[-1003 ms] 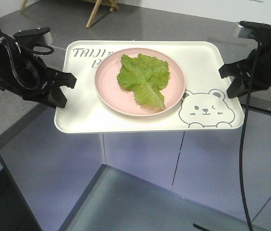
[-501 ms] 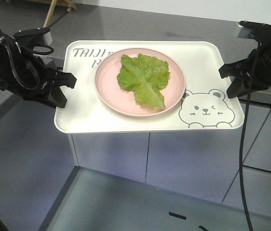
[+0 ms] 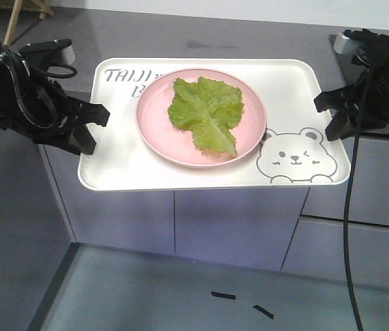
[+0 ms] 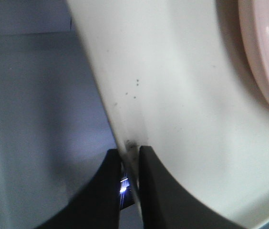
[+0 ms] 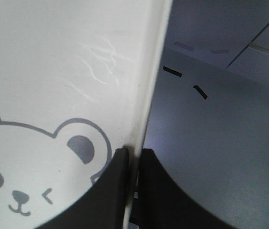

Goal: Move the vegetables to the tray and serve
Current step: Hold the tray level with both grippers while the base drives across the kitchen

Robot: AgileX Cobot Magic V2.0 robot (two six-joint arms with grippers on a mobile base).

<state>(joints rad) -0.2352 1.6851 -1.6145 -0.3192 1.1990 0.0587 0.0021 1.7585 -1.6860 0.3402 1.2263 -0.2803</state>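
Note:
The cream-white tray [image 3: 118, 162] with its grey bear drawing hangs level in the air between my two arms. On it sits a round pink plate [image 3: 154, 131] holding the vegetables [image 3: 207, 112], one green crinkled lettuce leaf. My left gripper [image 3: 96, 127] is shut on the tray's left rim [image 4: 125, 129], one finger above and one below. At the opposite side my right gripper [image 3: 327, 116] is shut on the right rim [image 5: 144, 109], next to the bear's ear [image 5: 82, 148].
A grey counter [image 3: 194, 38] with pale cabinet fronts [image 3: 222, 224] stands behind and under the tray. Below is a grey floor [image 3: 181, 296] with two short black marks [image 3: 239, 303]. A cable [image 3: 350, 207] hangs from my right arm.
The tray and both grippers keep their place in the view. The background has shifted: the counter and cabinets slid sideways and the black floor marks have moved further into view.

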